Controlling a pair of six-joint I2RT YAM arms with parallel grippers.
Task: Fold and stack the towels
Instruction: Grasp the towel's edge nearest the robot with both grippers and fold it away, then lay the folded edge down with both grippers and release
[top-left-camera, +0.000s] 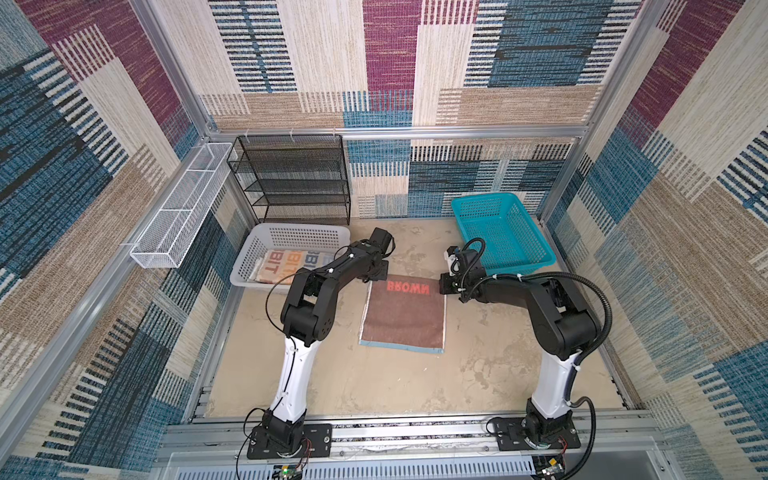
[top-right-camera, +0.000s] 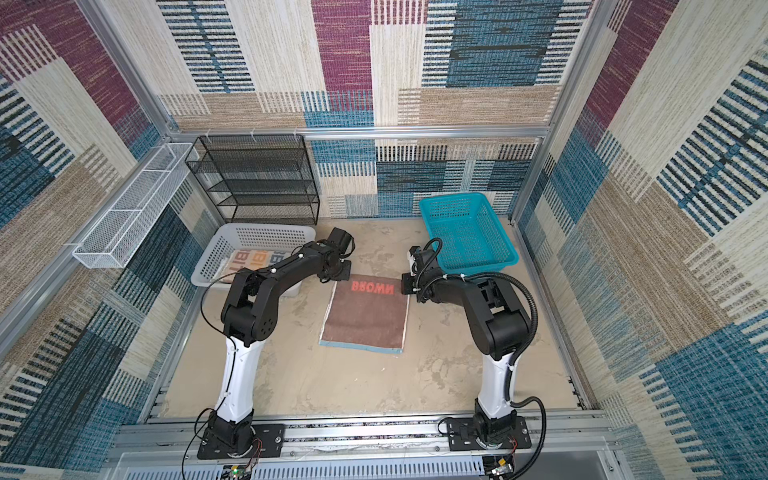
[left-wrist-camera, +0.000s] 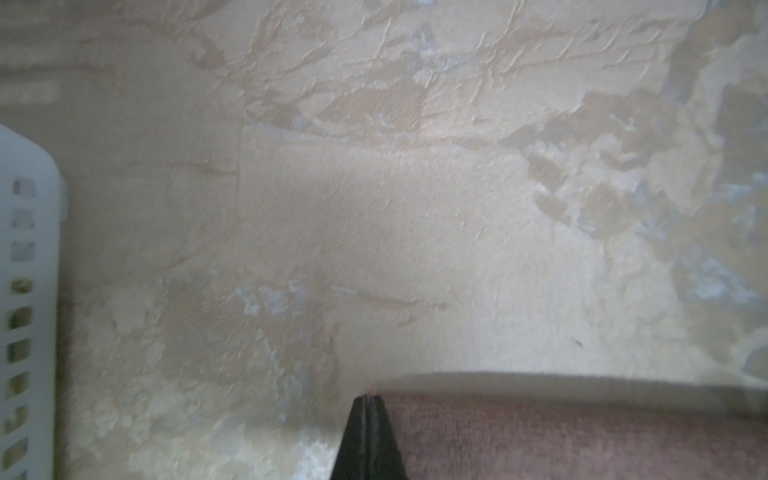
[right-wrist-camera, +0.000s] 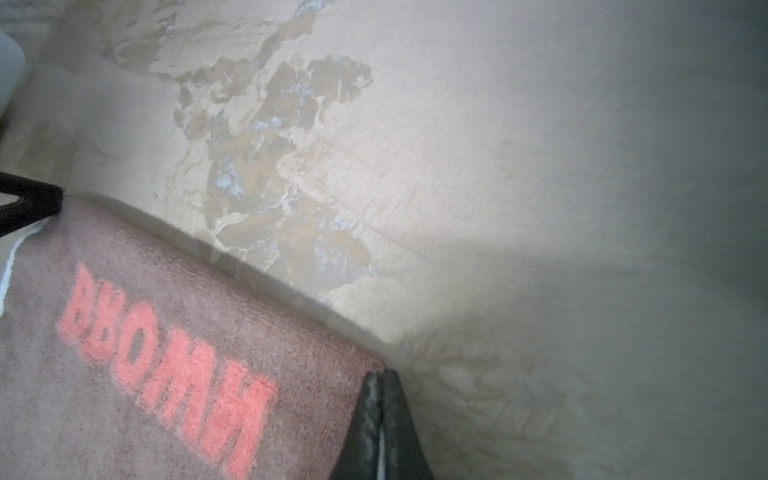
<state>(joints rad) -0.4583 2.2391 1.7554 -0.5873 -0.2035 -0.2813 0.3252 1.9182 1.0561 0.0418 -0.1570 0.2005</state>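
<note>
A brown towel (top-left-camera: 403, 320) (top-right-camera: 365, 318) with coral letters lies flat in the middle of the table, its pale blue hem towards the arm bases. My left gripper (top-left-camera: 376, 279) (left-wrist-camera: 368, 399) is shut on its far left corner. My right gripper (top-left-camera: 444, 286) (right-wrist-camera: 380, 374) is shut on its far right corner, where a thin pale strip of cloth edge shows between the jaws. In the right wrist view the towel (right-wrist-camera: 145, 374) stretches from my jaws to the left gripper's fingers (right-wrist-camera: 29, 203). A folded lettered towel (top-left-camera: 282, 266) (top-right-camera: 249, 259) lies in the white basket (top-left-camera: 249, 266).
The white basket (left-wrist-camera: 25, 291) stands just left of the left gripper. A teal basket (top-left-camera: 519, 264) sits tilted at the back right, behind the right wrist. A black mesh shelf (top-left-camera: 291, 178) stands against the back wall, and a white wire rack (top-left-camera: 178, 208) hangs on the left wall.
</note>
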